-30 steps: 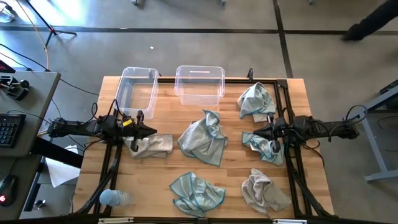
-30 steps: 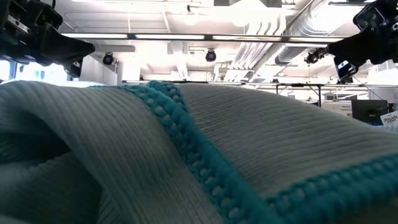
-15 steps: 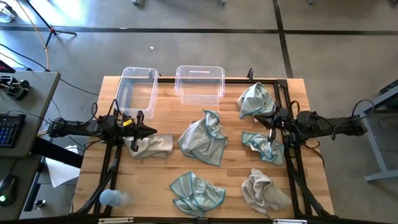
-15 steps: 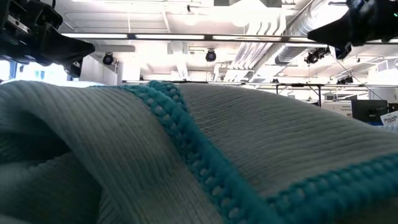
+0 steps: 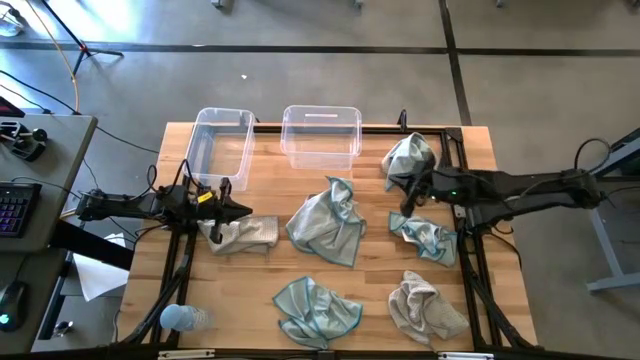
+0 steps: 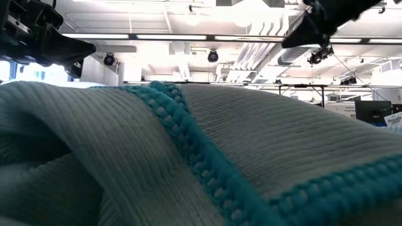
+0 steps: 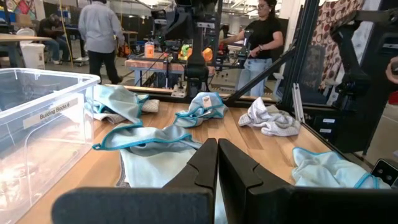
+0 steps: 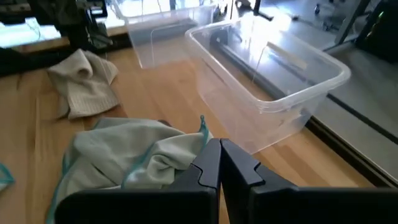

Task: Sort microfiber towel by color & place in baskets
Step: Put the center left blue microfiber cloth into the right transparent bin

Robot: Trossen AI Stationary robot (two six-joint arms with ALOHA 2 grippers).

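Both end effectors closed; empty.

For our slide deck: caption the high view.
Six crumpled towels on the wooden table, two clear baskets empty, right gripper beside a teal towel.

Right gripper now farther inward (fingers together), empty.

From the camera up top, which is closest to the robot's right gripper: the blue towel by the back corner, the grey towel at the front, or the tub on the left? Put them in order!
From the right gripper:
1. Blue towel by the back right corner, right beside it.
2. Grey towel at the front right, farther toward the front edge.
3. Left tub, across the table at the back left.
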